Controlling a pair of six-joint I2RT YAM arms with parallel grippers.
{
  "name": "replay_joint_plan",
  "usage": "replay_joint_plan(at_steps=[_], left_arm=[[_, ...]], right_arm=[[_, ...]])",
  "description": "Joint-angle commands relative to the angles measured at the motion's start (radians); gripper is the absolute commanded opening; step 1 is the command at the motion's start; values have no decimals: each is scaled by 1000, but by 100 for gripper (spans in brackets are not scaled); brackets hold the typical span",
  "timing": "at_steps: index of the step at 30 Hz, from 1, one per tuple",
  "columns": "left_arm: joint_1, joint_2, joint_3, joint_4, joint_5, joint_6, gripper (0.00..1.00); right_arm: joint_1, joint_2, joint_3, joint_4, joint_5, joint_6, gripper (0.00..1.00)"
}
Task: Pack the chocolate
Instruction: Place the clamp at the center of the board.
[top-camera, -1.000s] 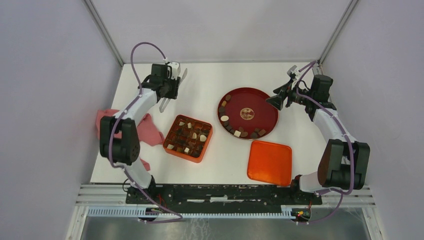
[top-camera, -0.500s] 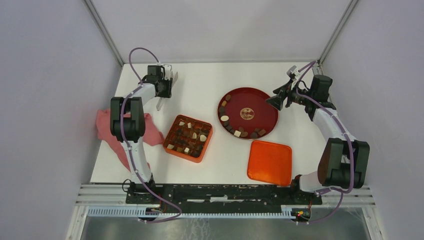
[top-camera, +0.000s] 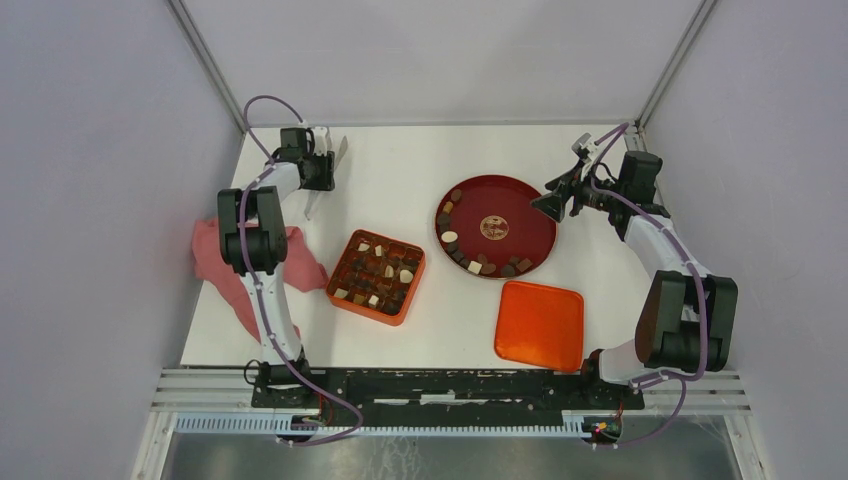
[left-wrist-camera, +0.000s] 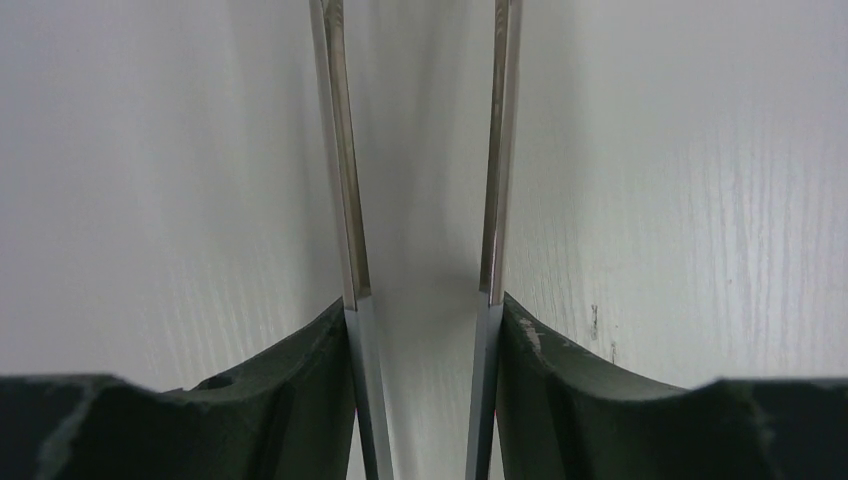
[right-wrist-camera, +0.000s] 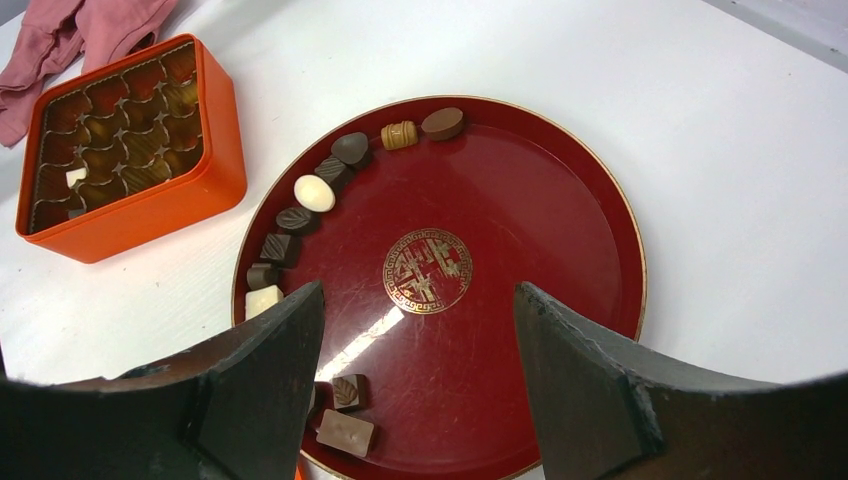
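Several chocolates (top-camera: 452, 237) lie along the left and near rim of the round dark-red plate (top-camera: 530, 215); in the right wrist view they show as brown and cream pieces (right-wrist-camera: 314, 193) on the plate (right-wrist-camera: 560, 230). More pieces sit in the orange compartmented box (top-camera: 377, 277), which also shows in the right wrist view (right-wrist-camera: 140, 215). My right gripper (top-camera: 552, 203) hovers open and empty over the plate's right edge (right-wrist-camera: 415, 290). My left gripper (top-camera: 322, 180) is at the far left of the table, away from the box; the arms of the metal tongs between its fingers stand apart with nothing between.
The orange lid (top-camera: 540, 324) lies near the front right, below the plate. A pink cloth (top-camera: 255, 262) lies at the left table edge beside the box, also seen in the right wrist view (right-wrist-camera: 80, 30). Grey walls close in the table on three sides.
My left gripper has drawn back toward the far left corner, away from the box. The right arm, the plate and the chocolates have not moved.
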Motion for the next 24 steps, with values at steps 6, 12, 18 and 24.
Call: replay_joint_plan(at_steps=[6, 12, 18, 24], left_arm=[[-2, 54, 63, -72, 3, 2, 61], [-1, 34, 68, -80, -15, -9, 65], [-1, -71, 101, -73, -60, -66, 66], [0, -249, 98, -37, -45, -145, 66]], right_arm=[[6, -1, 6, 18, -14, -21, 75], [5, -7, 8, 18, -16, -21, 75], [6, -12, 12, -14, -12, -35, 75], [6, -31, 19, -38, -5, -63, 75]])
